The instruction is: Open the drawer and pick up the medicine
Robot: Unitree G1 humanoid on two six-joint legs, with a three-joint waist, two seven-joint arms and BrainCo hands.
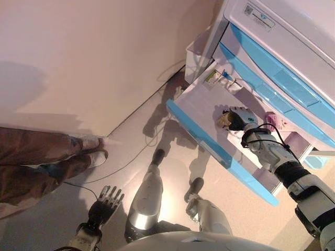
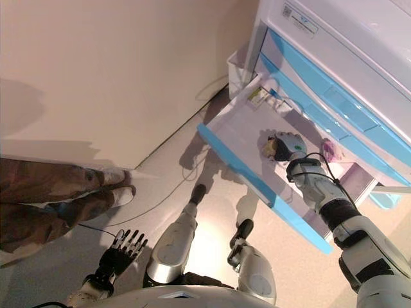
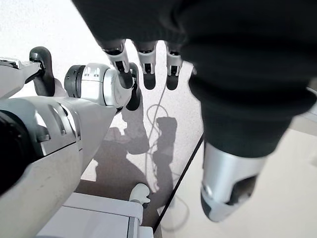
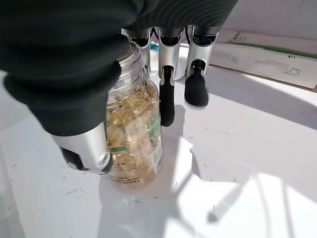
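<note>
The cabinet's drawer (image 1: pixel 198 107), white with a blue front edge, stands pulled open. A clear medicine bottle (image 4: pixel 133 134) full of yellow capsules stands upright on its floor; it also shows in the left eye view (image 1: pixel 225 121). My right hand (image 1: pixel 242 119) reaches into the drawer and is shut on the bottle, with the thumb (image 4: pixel 84 148) on one side and the fingers (image 4: pixel 167 94) past the other. My left hand (image 1: pixel 105 203) hangs open and empty at the lower left, over the floor.
A white medicine box (image 4: pixel 267 57) lies at the drawer's back, and a pink pack (image 1: pixel 276 122) lies near my right wrist. The white and blue cabinet (image 1: pixel 282 52) rises at the right. A person's legs (image 1: pixel 42 159) stand at the left. A cable (image 1: pixel 138 152) runs over the floor.
</note>
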